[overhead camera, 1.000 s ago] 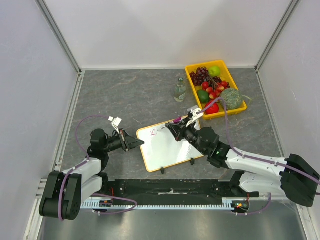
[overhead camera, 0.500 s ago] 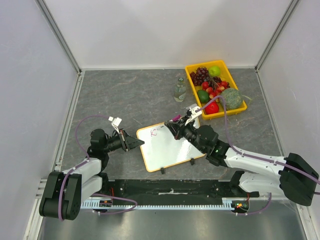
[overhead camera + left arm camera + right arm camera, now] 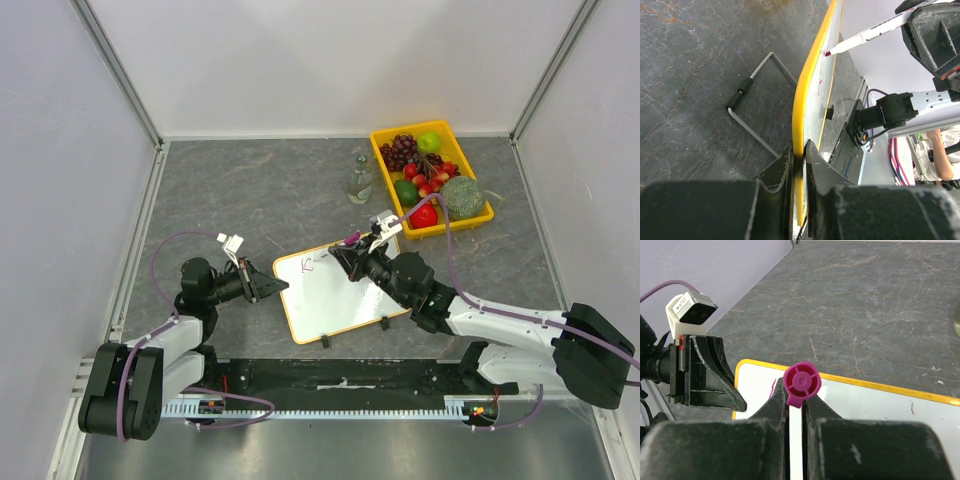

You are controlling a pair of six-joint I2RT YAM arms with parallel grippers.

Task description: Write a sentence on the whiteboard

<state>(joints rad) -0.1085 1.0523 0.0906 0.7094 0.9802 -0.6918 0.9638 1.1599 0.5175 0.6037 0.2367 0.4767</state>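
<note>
Left gripper [image 3: 276, 287] pinches the left rim of the whiteboard [image 3: 340, 300], lying near the middle of the tabletop's near edge, while the right gripper [image 3: 350, 254] clamps a marker [image 3: 870, 32] at the board's far-left corner beside one pink mark [image 3: 308, 264]. Heavy pressure could shift the board in that thin grip. A marker twisting between the jaws would likely smear the letters.

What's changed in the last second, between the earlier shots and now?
The right gripper, shut on the marker, edged slightly left over the whiteboard, its arm following. Nothing was grabbed or released. The left gripper still clamps the whiteboard's edge; whiteboard, bottle and fruit tray have not moved.
</note>
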